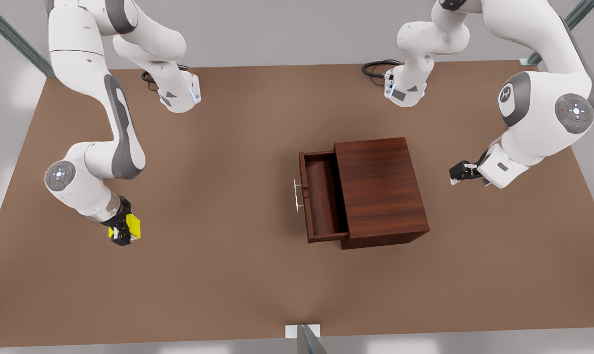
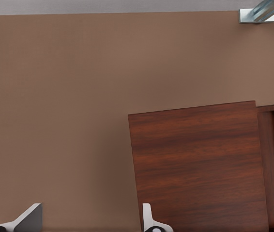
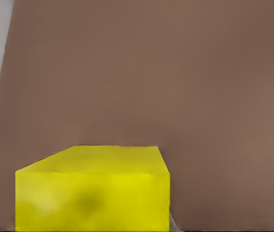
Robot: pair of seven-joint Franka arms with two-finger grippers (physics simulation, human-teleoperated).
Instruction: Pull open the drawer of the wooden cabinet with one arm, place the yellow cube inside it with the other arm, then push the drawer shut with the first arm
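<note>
Right gripper [image 1: 123,231] is clamped on the small bright yellow cube [image 1: 132,226], well apart from the pulled-out dark wooden drawer [image 1: 321,199]; left gripper [image 1: 460,173] waits beside the cabinet [image 1: 381,191], fingers apart — risk: slippage in transit.

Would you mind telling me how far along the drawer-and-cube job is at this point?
Done: the shallow reddish-brown wooden drawer stands pulled out of the boxy dark wooden cabinet, and its tray is bare. In hand: the right gripper, at the front view's left, is shut on the small bright yellow cube, far from the drawer. The left gripper waits open beside the cabinet. Left: placing the cube inside and pushing the drawer shut.
</note>
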